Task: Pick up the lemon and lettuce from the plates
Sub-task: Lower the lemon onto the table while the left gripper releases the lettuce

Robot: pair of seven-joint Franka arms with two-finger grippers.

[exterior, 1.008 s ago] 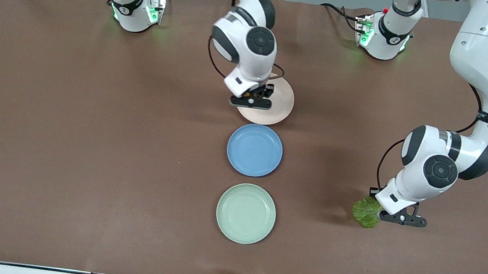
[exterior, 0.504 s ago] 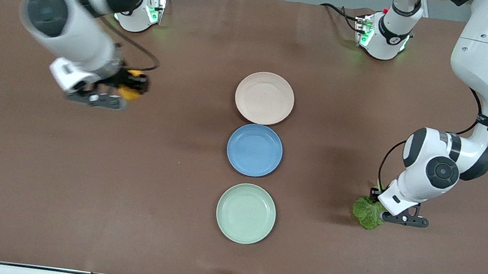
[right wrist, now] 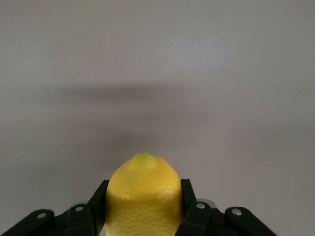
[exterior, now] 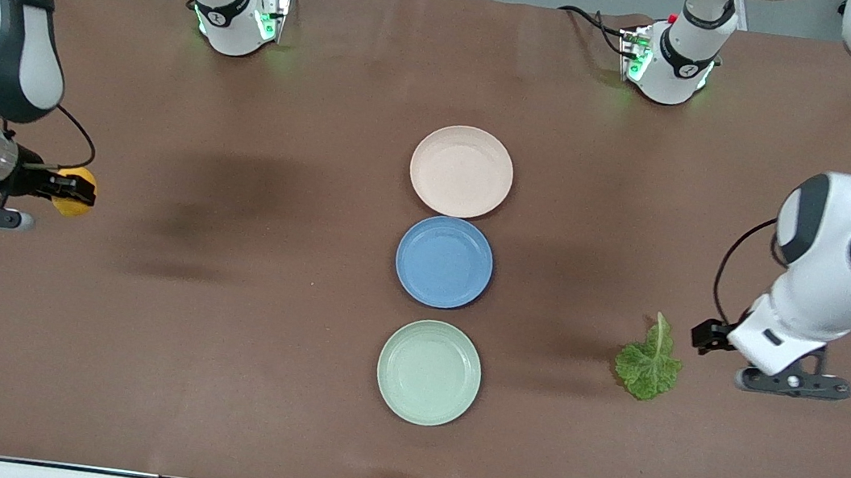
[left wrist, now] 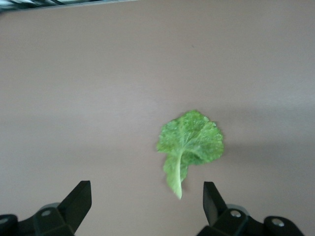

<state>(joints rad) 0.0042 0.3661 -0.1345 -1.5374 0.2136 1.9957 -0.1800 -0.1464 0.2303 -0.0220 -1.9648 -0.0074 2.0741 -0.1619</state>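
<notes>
We see a brown worktop [exterior: 218, 343] with a matte, cloth-like surface, viewed from above. Three round plates rest on it in a straight line down its middle, close together, the beige-pink and blue ones touching. The beige-pink plate [exterior: 461, 171] lies farthest from the front camera, the blue plate [exterior: 444, 262] sits in the middle of the row, and the mint green plate [exterior: 429, 372] lies nearest the camera. All three plates are bare. A single crinkly green lettuce leaf [exterior: 649, 363] lies flat on the worktop toward the left arm's end, well apart from the plates and about level with the gap between the blue and green ones. Its pale stem points away from the front camera.
</notes>
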